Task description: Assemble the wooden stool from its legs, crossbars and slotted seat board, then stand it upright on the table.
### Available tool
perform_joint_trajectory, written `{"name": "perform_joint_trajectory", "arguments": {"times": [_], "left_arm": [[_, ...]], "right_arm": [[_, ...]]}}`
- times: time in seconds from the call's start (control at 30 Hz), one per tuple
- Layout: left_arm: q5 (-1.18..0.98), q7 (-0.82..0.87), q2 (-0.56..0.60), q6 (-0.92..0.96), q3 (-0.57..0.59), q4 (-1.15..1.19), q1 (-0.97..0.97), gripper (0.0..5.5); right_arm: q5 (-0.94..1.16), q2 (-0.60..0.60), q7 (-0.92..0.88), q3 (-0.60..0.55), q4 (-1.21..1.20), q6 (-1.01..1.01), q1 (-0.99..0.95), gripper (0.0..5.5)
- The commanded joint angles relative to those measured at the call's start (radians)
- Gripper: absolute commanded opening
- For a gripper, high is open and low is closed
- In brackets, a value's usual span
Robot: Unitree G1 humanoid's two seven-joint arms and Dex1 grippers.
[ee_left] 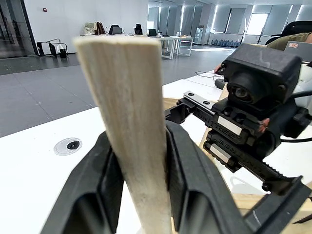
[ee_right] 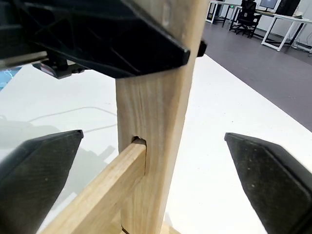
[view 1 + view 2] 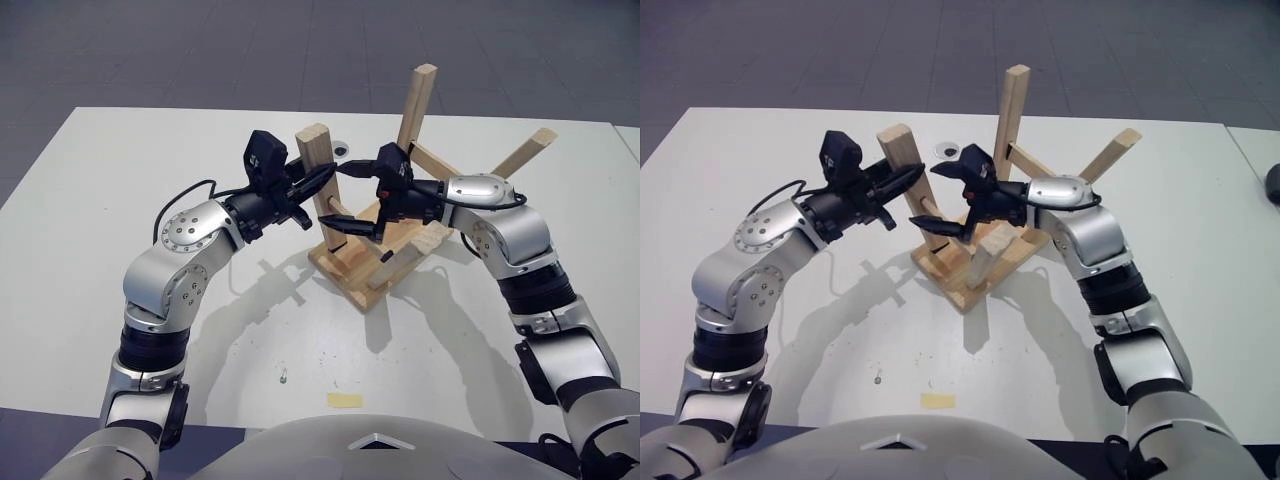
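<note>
The wooden stool lies upside down, its slotted seat board (image 3: 352,272) flat on the white table and its legs pointing up. My left gripper (image 3: 321,181) is shut on the left leg (image 3: 313,146) just below its top; the left wrist view shows that leg (image 1: 127,112) clamped between both fingers (image 1: 100,180). My right gripper (image 3: 346,198) stands open on the other side of the same leg, one finger high and one low, level with the crossbar (image 2: 105,187) slotted into the leg (image 2: 156,112). Another leg (image 3: 416,102) stands upright behind, and one (image 3: 526,152) leans out to the right.
A round cable grommet (image 3: 343,148) is set in the table behind the stool. A strip of yellow tape (image 3: 345,400) and a small green speck (image 3: 283,377) lie near the front edge. Bare table surrounds the stool on all sides.
</note>
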Motion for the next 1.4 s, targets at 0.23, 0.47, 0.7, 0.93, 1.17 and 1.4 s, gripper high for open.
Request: {"name": "perform_joint_trajectory", "arguments": {"times": [0.23,0.47,0.7,0.93,1.17,1.4], "left_arm": [[0.046,0.023,0.040,0.014,0.024,0.004,0.051,1.04],[-0.158,0.035,0.003,0.090,0.180,-0.061,-0.061,2.26],[-0.357,0.120,-0.008,0.143,0.306,-0.067,-0.225,3.38],[-0.199,0.145,-0.014,0.031,0.243,0.154,-0.505,4.63],[-0.138,0.041,-0.053,0.006,0.121,0.222,-0.568,5.36],[-0.035,-0.058,-0.063,-0.013,-0.095,0.218,-0.146,5.36]], "right_arm": [[0.804,0.034,-0.346,-0.598,-0.136,0.340,-0.176,5.40],[0.915,0.077,-0.563,-0.617,-0.204,0.352,-0.116,5.40],[0.950,0.112,-0.636,-0.598,-0.259,0.333,-0.084,5.40],[0.902,0.139,-0.690,-0.577,-0.256,0.276,-0.113,5.40],[0.942,0.160,-0.756,-0.625,-0.210,0.192,-0.235,5.40],[0.940,0.213,-0.853,-0.605,-0.256,0.181,-0.119,5.40]]}}
